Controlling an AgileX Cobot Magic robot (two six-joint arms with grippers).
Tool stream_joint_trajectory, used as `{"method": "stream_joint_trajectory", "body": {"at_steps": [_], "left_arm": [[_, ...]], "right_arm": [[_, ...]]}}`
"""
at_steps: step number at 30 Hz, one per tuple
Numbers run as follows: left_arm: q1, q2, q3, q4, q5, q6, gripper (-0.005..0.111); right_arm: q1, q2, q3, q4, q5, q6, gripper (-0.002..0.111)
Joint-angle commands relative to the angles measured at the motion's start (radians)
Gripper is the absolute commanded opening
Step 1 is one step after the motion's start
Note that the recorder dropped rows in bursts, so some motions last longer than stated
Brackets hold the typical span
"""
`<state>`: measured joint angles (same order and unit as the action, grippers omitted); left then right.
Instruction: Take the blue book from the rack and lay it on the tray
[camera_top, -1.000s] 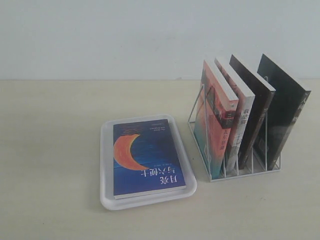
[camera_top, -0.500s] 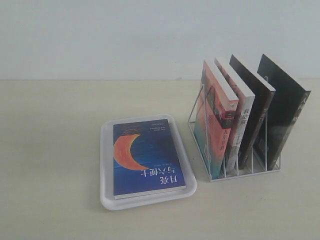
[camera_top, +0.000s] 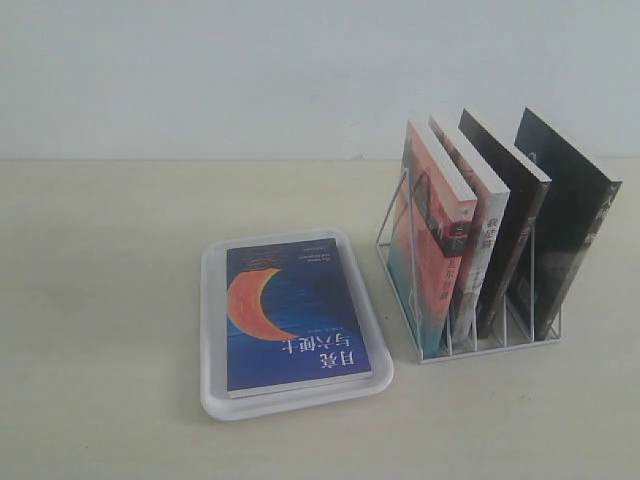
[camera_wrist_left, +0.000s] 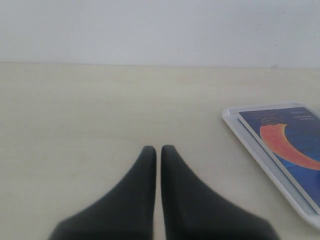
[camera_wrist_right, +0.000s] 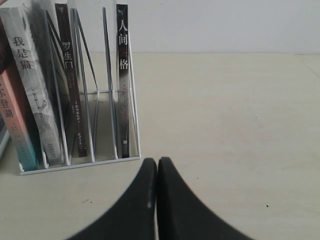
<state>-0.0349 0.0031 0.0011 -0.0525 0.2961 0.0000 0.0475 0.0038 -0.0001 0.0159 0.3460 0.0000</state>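
The blue book (camera_top: 293, 315), navy with an orange crescent moon, lies flat inside the white tray (camera_top: 212, 330) on the table; the left wrist view catches the same blue book (camera_wrist_left: 290, 140) and tray (camera_wrist_left: 260, 155) off to one side. The wire rack (camera_top: 470, 345) stands beside the tray and holds several upright books. My left gripper (camera_wrist_left: 158, 148) is shut and empty, well apart from the tray. My right gripper (camera_wrist_right: 157, 161) is shut and empty, well back from the rack (camera_wrist_right: 80, 162). Neither gripper shows in the exterior view.
In the rack stand a pink-orange book (camera_top: 432, 250), a light-spined one, a dark brown book (camera_top: 510, 230) and a black book (camera_top: 565, 215). One rack slot (camera_wrist_right: 102, 100) holds nothing. A pale wall runs behind the beige table.
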Motion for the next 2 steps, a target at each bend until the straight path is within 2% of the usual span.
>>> {"method": "stream_joint_trajectory", "body": {"at_steps": [1,2], "left_arm": [[0.002,-0.003,-0.001,-0.011,-0.004,0.0,0.004],[0.002,-0.003,-0.001,-0.011,-0.004,0.0,0.004]], "right_arm": [[-0.007,-0.004,0.0,0.001,-0.005,-0.005,0.0],[-0.007,-0.004,0.0,0.001,-0.005,-0.005,0.0]]}}
